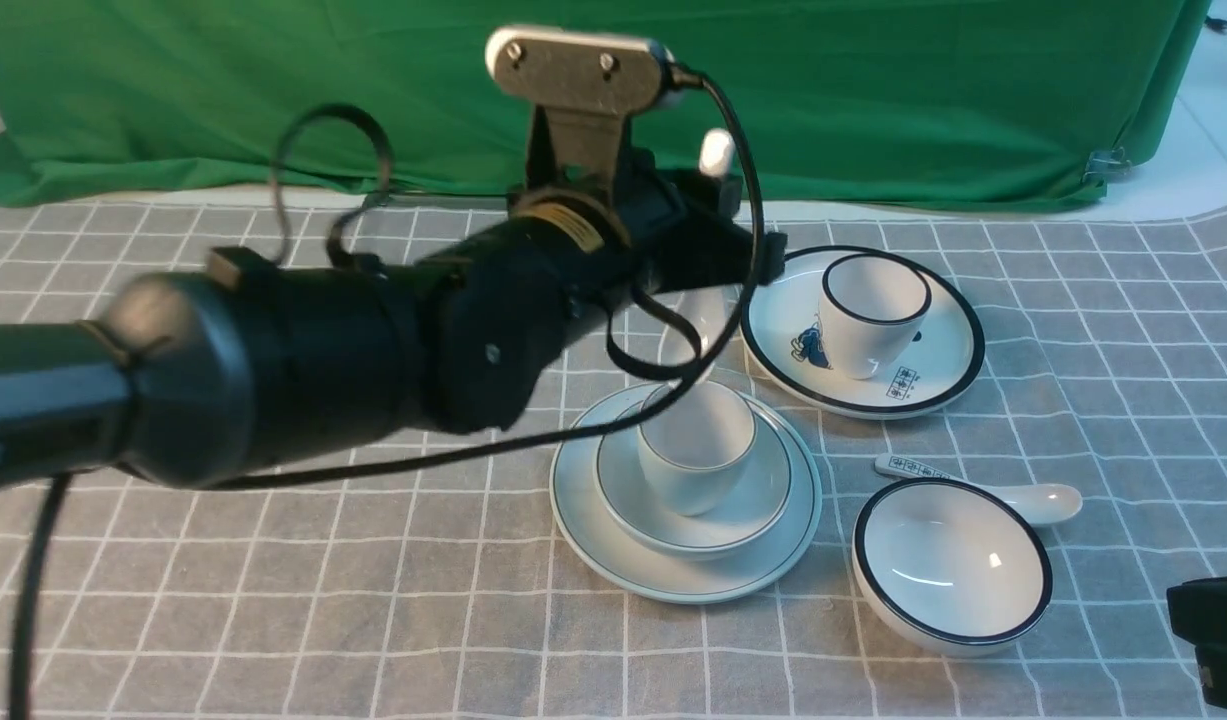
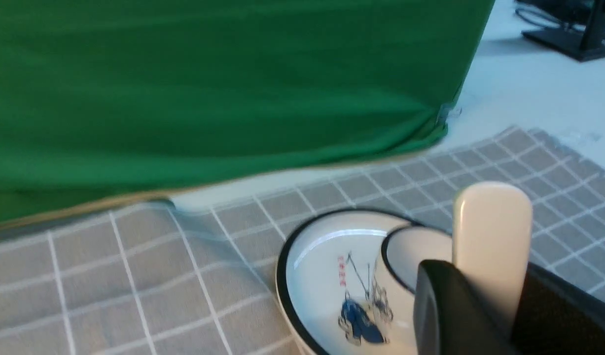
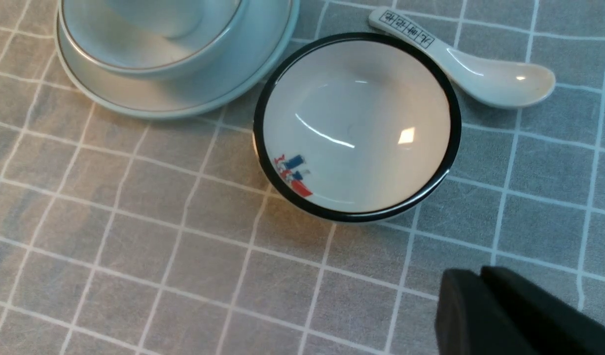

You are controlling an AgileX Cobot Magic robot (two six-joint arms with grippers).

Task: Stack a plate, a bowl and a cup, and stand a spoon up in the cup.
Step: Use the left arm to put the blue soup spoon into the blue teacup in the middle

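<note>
The pale blue-grey plate (image 1: pixel 583 500) lies mid-table with the bowl (image 1: pixel 763 500) in it and the cup (image 1: pixel 695 450) upright in the bowl. My left gripper (image 1: pixel 718 235) hovers above and just behind the cup, shut on the handle of the plain white spoon (image 1: pixel 718 152). The handle tip sticks up and the scoop hangs down over the cup's rim, partly hidden by a cable. In the left wrist view the spoon handle (image 2: pixel 492 236) sits between the black fingers. My right gripper (image 3: pixel 480 283) is shut and empty, raised at the front right. The stack's edge shows in the right wrist view (image 3: pixel 263 64).
A white plate with a thick black rim (image 1: pixel 933 375) holds a black-rimmed cup (image 1: pixel 873 310) at the back right. A black-rimmed white bowl (image 1: pixel 953 565) and a patterned spoon (image 1: pixel 1033 500) lie at the front right. A green cloth (image 1: pixel 873 90) hangs behind.
</note>
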